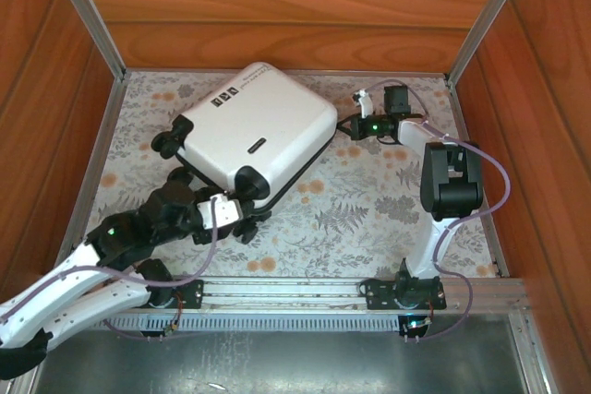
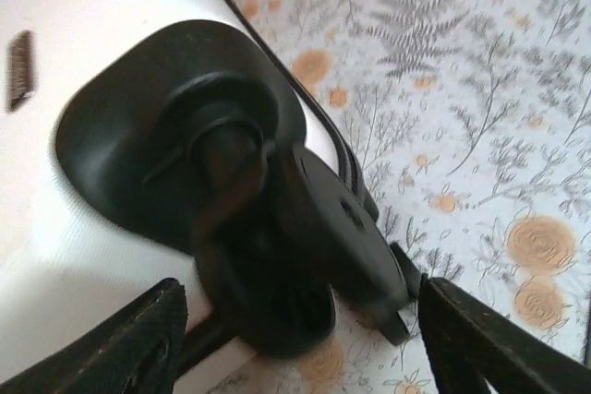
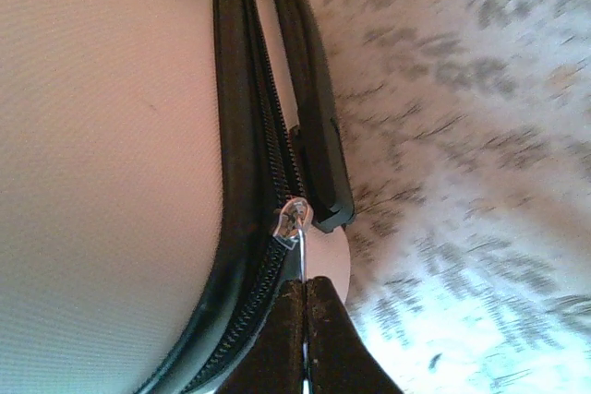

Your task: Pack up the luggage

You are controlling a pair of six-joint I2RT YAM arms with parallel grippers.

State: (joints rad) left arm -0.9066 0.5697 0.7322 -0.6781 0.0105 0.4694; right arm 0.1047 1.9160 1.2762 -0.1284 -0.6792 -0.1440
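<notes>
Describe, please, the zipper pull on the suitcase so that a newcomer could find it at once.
Start at the white suitcase lying on the floral table. Follow the black zipper along its edge to the shut right gripper. The pull is the small silver piece pinched at its fingertips, the only shiny thing on the black trim.

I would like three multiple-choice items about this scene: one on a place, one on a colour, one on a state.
1. Where are the left fingers?
A) either side of a wheel of the luggage
B) on top of the luggage
C) far from the luggage

2. What colour is the luggage shell?
A) black
B) white
C) red

3. How are the right fingers?
A) wide apart
B) shut on the zipper pull
C) shut on a wheel

Key: 1 A, the black wheel sits between them; 2 B, the shell looks white; 3 B, the closed tips pinch the metal pull.
</notes>
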